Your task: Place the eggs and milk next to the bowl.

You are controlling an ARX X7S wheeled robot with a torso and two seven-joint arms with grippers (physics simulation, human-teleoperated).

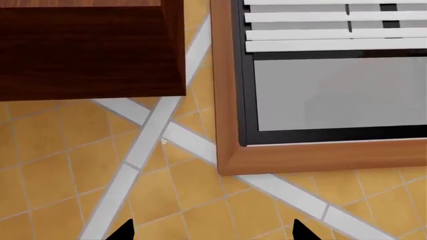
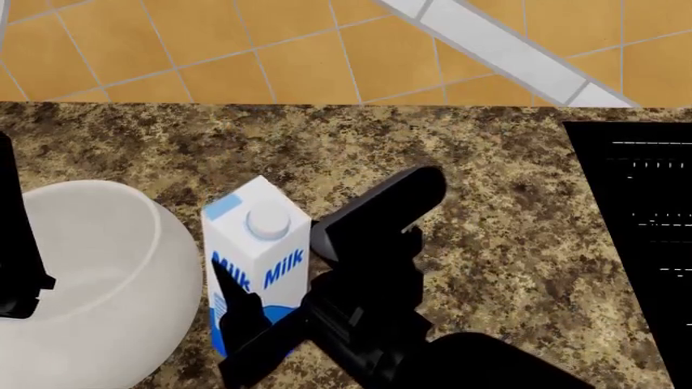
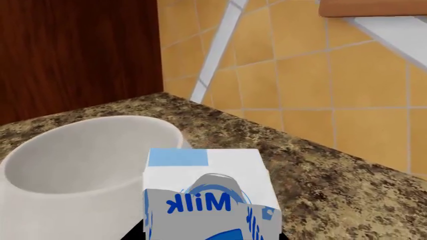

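Note:
The milk (image 2: 258, 259) is a white carton with blue lettering, upright on the speckled counter just right of the large white bowl (image 2: 87, 284). My right gripper (image 2: 271, 312) is shut on the milk, one dark finger lying across its front face. In the right wrist view the milk (image 3: 207, 195) fills the space between the jaws, with the bowl (image 3: 87, 165) right beside it. My left gripper (image 1: 213, 231) is open with nothing between its fingertips (image 1: 123, 231) and faces the tiled wall. The eggs are out of view.
A flat black cooktop lies at the counter's right end. Part of my left arm (image 2: 16, 267) shows beside the bowl. An orange tiled wall (image 2: 271, 49) backs the counter. A dark wood cabinet (image 1: 87, 50) and a wood-framed window (image 1: 333, 90) hang above.

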